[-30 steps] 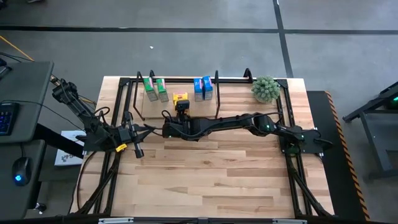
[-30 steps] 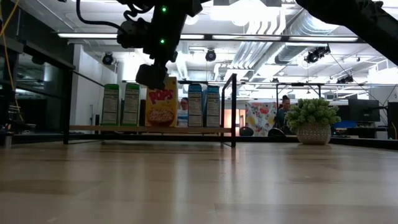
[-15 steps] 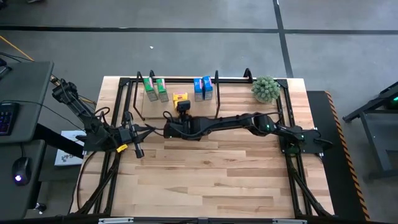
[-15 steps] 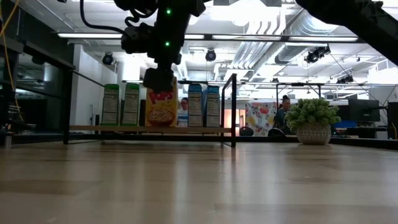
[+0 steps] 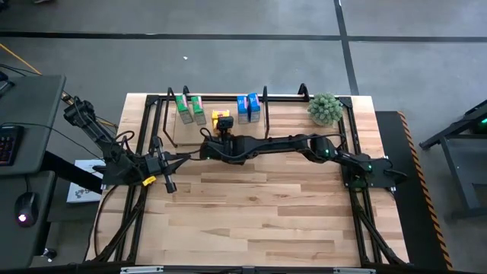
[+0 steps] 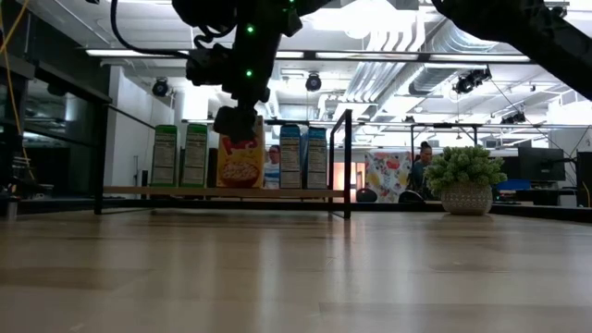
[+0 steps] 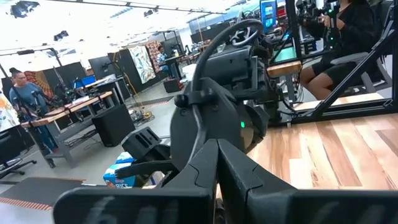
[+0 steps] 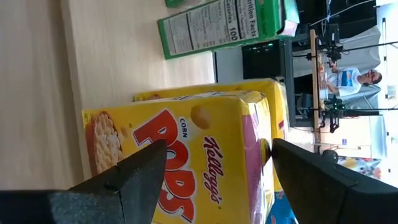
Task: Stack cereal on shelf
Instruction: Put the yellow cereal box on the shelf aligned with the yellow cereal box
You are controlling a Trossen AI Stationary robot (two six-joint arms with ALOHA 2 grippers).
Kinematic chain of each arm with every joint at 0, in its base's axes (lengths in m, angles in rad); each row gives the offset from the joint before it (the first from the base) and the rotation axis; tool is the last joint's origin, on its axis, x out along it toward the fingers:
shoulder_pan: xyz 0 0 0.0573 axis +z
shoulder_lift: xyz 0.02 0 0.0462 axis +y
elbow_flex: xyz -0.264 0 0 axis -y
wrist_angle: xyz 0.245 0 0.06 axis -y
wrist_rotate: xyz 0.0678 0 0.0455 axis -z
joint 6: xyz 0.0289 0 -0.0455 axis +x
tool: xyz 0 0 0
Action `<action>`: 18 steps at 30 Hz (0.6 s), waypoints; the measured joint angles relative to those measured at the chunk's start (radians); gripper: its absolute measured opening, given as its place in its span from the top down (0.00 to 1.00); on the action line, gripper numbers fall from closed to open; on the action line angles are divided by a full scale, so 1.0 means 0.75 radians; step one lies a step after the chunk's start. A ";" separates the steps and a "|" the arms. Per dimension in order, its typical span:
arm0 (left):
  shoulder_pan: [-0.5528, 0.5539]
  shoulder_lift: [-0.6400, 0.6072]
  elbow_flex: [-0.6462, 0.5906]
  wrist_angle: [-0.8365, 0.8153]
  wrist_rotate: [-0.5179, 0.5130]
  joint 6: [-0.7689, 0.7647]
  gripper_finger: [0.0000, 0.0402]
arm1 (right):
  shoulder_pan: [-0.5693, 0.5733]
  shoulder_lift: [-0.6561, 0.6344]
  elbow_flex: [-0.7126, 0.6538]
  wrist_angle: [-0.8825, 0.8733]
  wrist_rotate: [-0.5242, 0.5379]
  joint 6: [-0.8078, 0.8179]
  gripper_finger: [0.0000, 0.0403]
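The shelf [image 6: 139,191] stands along the table's far edge, a black tube rack with a wooden board. On the board stand two green cereal boxes [image 5: 191,109], a yellow box [image 5: 221,116] and two blue ones [image 5: 248,107]. My right gripper [image 5: 222,126] is open, just in front of the yellow box [image 8: 205,155]. One finger is before the box's lower front, the other by its top edge. A second yellow box [image 8: 273,93] shows behind it. My left gripper [image 5: 173,160] waits shut near the table's left edge. My right gripper is open, hard up to the front face [image 8: 186,134] of the yellow box, which stands upright on the shelf board. It comes at the box from the table's near side, slanting a little down. Whether a finger touches the box, I cannot tell.
A round green plant in a pot [image 5: 325,109] sits at the far right corner beside the shelf. The black frame tubes [image 5: 358,190] run along the table's sides. Bare plank top [image 5: 259,213] lies nearer. People show in the room beyond.
My right gripper has moved a little toward the table's far edge, closer to the yellow box on the shelf, and stays open. The green and blue boxes have kept their places.
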 joint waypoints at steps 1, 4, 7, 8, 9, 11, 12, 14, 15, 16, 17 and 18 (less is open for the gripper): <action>0.000 0.000 0.000 0.000 0.000 0.000 0.99 | -0.003 0.000 0.000 0.013 -0.005 -0.001 0.30; 0.000 0.000 0.000 -0.001 0.000 0.000 0.99 | -0.006 0.000 0.000 0.033 -0.032 -0.001 0.30; 0.000 0.000 0.000 -0.002 0.000 0.000 0.99 | 0.001 0.000 0.000 0.034 -0.037 -0.028 0.30; 0.000 0.000 0.000 -0.002 0.000 0.000 0.99 | 0.008 0.000 0.000 0.033 -0.037 -0.042 0.30; 0.000 0.000 0.000 -0.002 0.000 0.000 0.99 | 0.018 0.000 0.000 0.032 -0.043 -0.054 0.30; -0.001 0.000 0.000 -0.003 0.005 0.000 0.99 | 0.038 0.000 0.000 0.021 -0.063 -0.089 0.30; -0.001 0.000 0.000 -0.005 0.006 0.000 0.99 | 0.048 -0.004 0.000 0.005 -0.069 -0.107 0.30; -0.001 0.000 0.000 -0.003 0.007 0.000 0.99 | 0.062 -0.017 0.000 -0.044 -0.093 -0.116 0.30; -0.001 0.000 0.000 -0.003 0.007 0.000 0.99 | 0.068 -0.025 0.000 -0.073 -0.098 -0.113 0.30; -0.001 0.001 0.000 -0.004 0.008 0.000 0.99 | 0.073 -0.036 0.000 -0.113 -0.101 -0.103 0.30; -0.001 0.001 0.000 -0.004 0.008 0.000 0.99 | 0.078 -0.049 0.000 -0.147 -0.106 -0.091 0.30; -0.001 0.001 0.000 -0.003 0.006 0.000 0.99 | 0.081 -0.062 0.000 -0.165 -0.110 -0.073 0.30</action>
